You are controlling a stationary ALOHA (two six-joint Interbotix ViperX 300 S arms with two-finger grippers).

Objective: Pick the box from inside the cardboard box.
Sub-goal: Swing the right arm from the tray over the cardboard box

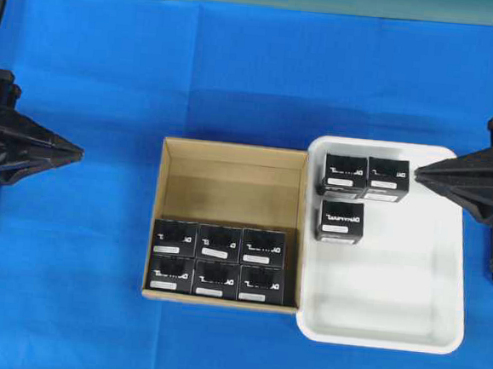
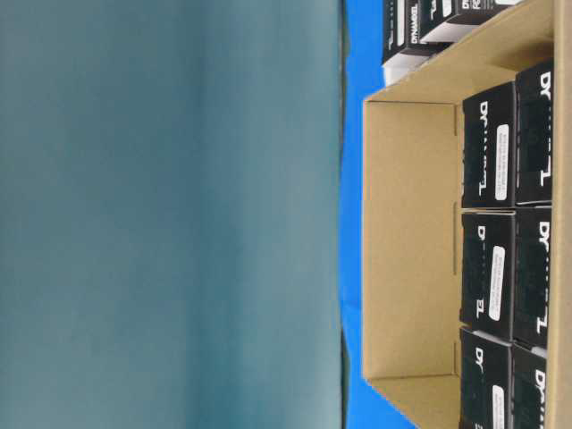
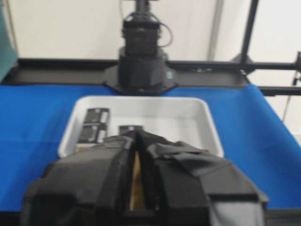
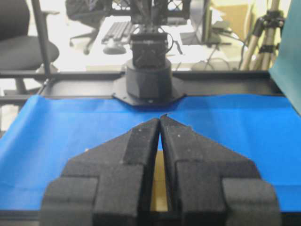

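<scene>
resting at table edges, left gripper [image 1: 80, 149] jaws clenched empty, right gripper [image 1: 416, 172] jaws clenched empty

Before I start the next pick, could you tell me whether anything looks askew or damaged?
Nothing stands out: six black boxes sit in two tidy rows in the cardboard box, and three sit upright in the white tray.

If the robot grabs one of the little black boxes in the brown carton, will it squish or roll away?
Probably neither. Each black box looks like stiff card with flat sides, so it shouldn't roll. They sit packed tightly in the carton, so neighbours may drag along.
</scene>
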